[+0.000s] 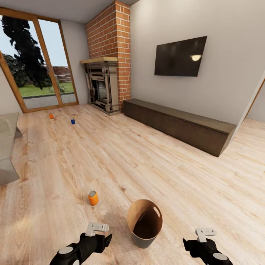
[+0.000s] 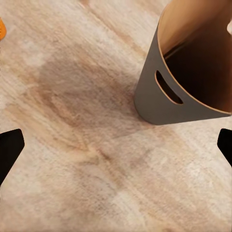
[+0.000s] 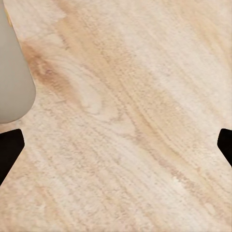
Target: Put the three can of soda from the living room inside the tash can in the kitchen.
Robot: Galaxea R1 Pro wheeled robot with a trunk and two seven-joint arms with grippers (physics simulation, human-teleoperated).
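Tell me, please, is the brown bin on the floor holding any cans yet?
Seemingly empty: the trash can shows only a dark interior, though its bottom is hidden. All three cans stand on the floor.

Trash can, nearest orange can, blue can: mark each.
trash can [image 1: 141,235], head view, outer front wall.
nearest orange can [image 1: 93,198], head view, side.
blue can [image 1: 73,121], head view, side.

The head view looks from high up, forward and down across the plank floor [image 1: 121,158] toward the fireplace [image 1: 103,86]. The left wrist view faces down at the floor from close by, sharing the brown bin [image 2: 188,72] [image 1: 144,222] with the head view. The right wrist view looks closely down at bare planks.
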